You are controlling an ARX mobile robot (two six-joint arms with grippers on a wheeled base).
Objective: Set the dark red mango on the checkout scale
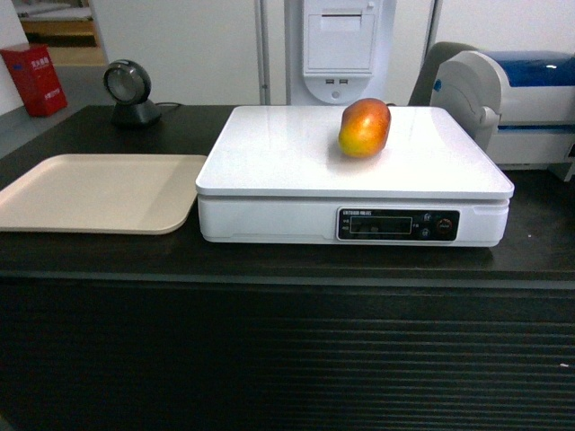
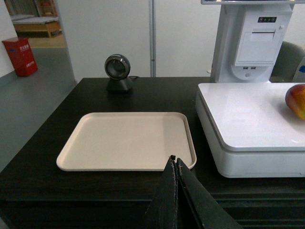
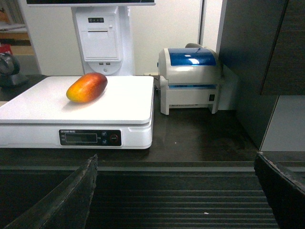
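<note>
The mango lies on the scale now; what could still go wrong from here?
The mango is rounded and lies near the middle of the scale, but a bump might roll it toward the edge. The open right claw hangs low before the counter; moving forward, it could hit the scale's front.

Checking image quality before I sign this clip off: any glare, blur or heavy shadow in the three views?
Head view: sharp; the dark red mango casts a soft shadow on the scale. Left wrist view: the shut left gripper is a dark shape, the tray evenly lit. Right wrist view: glare on the printer's blue lid, and the open right gripper blurs at the edges.
</note>
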